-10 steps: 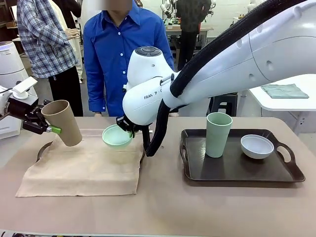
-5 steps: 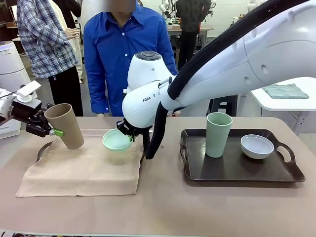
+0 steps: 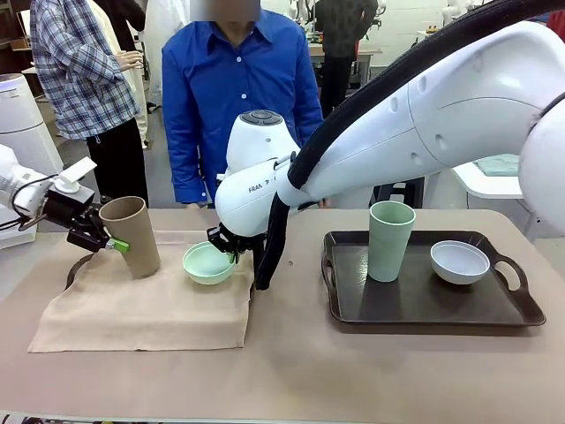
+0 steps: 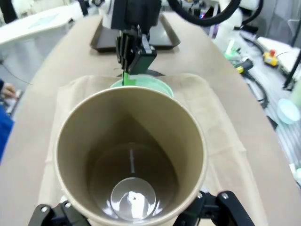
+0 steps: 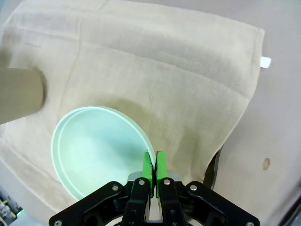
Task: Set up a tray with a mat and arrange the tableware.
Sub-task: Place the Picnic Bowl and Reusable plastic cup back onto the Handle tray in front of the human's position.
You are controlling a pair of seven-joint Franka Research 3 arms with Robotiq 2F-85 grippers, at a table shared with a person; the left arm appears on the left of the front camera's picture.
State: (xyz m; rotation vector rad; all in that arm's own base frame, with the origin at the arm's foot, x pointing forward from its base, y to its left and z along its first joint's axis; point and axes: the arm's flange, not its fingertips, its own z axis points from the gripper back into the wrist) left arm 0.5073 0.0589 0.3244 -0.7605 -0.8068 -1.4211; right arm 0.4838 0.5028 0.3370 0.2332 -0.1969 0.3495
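A beige mat (image 3: 141, 309) is draped over a dark tray (image 3: 74, 270) at the left. My left gripper (image 3: 108, 240) holds the tan cup (image 3: 132, 235), which stands almost upright with its base on the mat. From the left wrist I look down into this tan cup (image 4: 129, 160), with my left gripper (image 4: 134, 214) clasping its sides. My right gripper (image 3: 231, 253) reaches across and pinches the right rim of the mint-green bowl (image 3: 208, 262), low on the mat. From the right wrist, the right gripper (image 5: 154, 165) is shut on the bowl (image 5: 94, 150) rim.
A second dark tray (image 3: 433, 305) at the right holds a pale green cup (image 3: 391, 239) and a white bowl (image 3: 459, 261). A person in a blue shirt (image 3: 234, 97) stands at the far side. The right arm (image 3: 415, 115) spans the middle above the table.
Both arms have come down. The tan cup has swung from tilted to nearly upright on the mat. The mint-green bowl has dropped lower and levelled out.
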